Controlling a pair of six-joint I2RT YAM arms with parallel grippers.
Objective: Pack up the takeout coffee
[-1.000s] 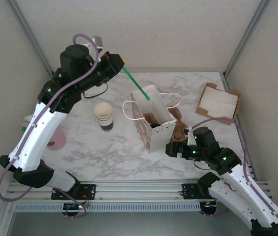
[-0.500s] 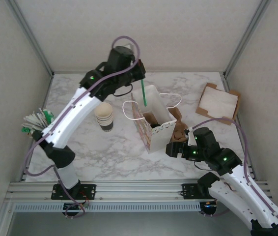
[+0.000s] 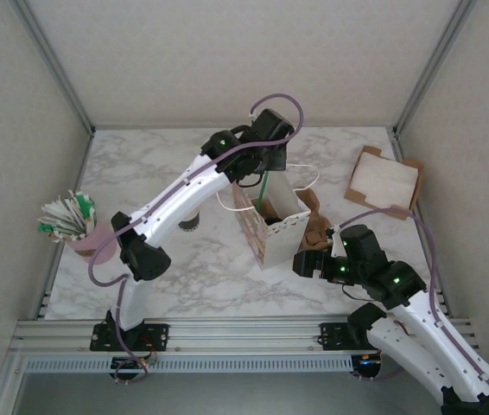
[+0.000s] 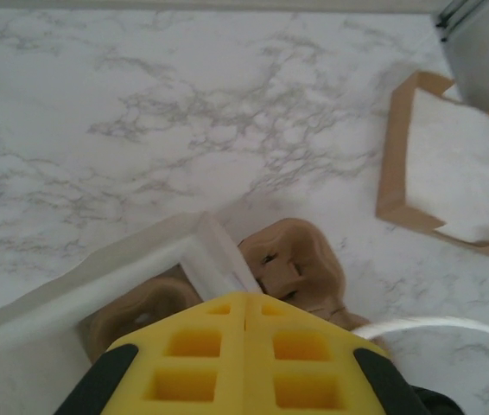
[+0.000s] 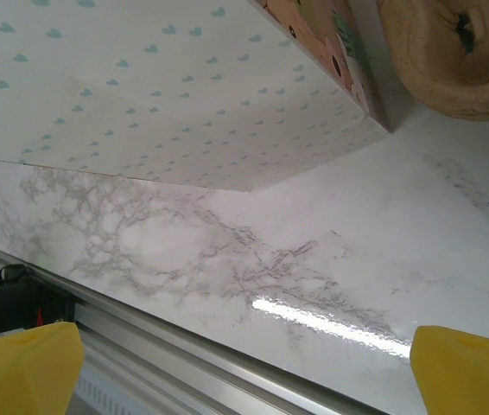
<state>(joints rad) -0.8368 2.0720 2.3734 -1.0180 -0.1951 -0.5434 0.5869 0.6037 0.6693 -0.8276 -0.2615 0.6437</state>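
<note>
Seemingly upright, lidded cup (image 3: pixel 272 221) in bag (image 3: pixel 284 233)

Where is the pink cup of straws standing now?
In the top view, the pink cup of straws stands at the table's left edge, beside the left arm's elbow.

Left arm (image 3: pixel 175 194) swung from the 10 o'clock edge of the table to the centre. Left gripper (image 3: pixel 264 175) now hangs over the mouth of the white paper gift bag (image 3: pixel 281 226). Thin green plastic straw (image 3: pixel 263 190) in its grip was slanted toward 4 o'clock outside the bag and is now near upright, lower end inside the opening. Pink cup of wrapped straws (image 3: pixel 79 240) at 9 o'clock is uncovered. Cream-topped dark paper cup (image 3: pixel 190 225) is mostly hidden under the forearm.
</note>
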